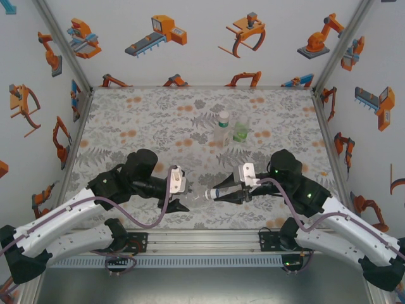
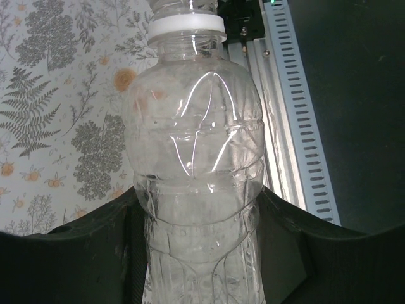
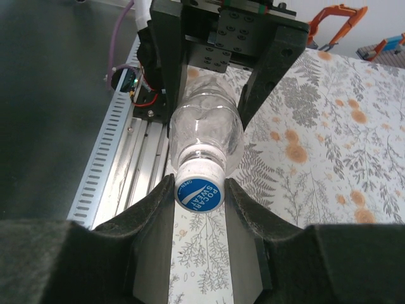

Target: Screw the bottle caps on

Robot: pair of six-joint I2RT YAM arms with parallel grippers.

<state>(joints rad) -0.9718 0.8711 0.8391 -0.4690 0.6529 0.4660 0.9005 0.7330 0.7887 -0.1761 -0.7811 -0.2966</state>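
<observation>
One flowered table [image 1: 139,114] carries the whole job, with three bottles on or above it. The biggest in view, a clear bottle [image 1: 196,198], lies on its side in the air over the near edge of the table, held between the two arms. The other two stand upright and close together, well back near the middle: a clear bottle [image 1: 223,128] that seems to have a white cap, and a green-tinted bottle [image 1: 241,132] whose top is too small to read.

The work looks about midway. The held bottle has its cap [image 3: 198,187], white-sided with a blue printed top, sitting square on the neck, but I cannot tell whether it is fully tight. Judging from the grip, it is probably being turned home or is about to be. Whether the back pair needs anything more is unclear.

The left arm [image 1: 69,218] comes in from the left with its wrist bent towards the centre. The left gripper [image 2: 196,215] is partly closed around the lower body of the bottle, with both fingers [image 2: 95,247] pressed to its sides. The right arm [image 1: 342,218] mirrors it from the other side. The right gripper [image 3: 198,190] is pinched narrowly on the cap, with its pads [image 3: 155,209] touching the rim on either side.
</observation>
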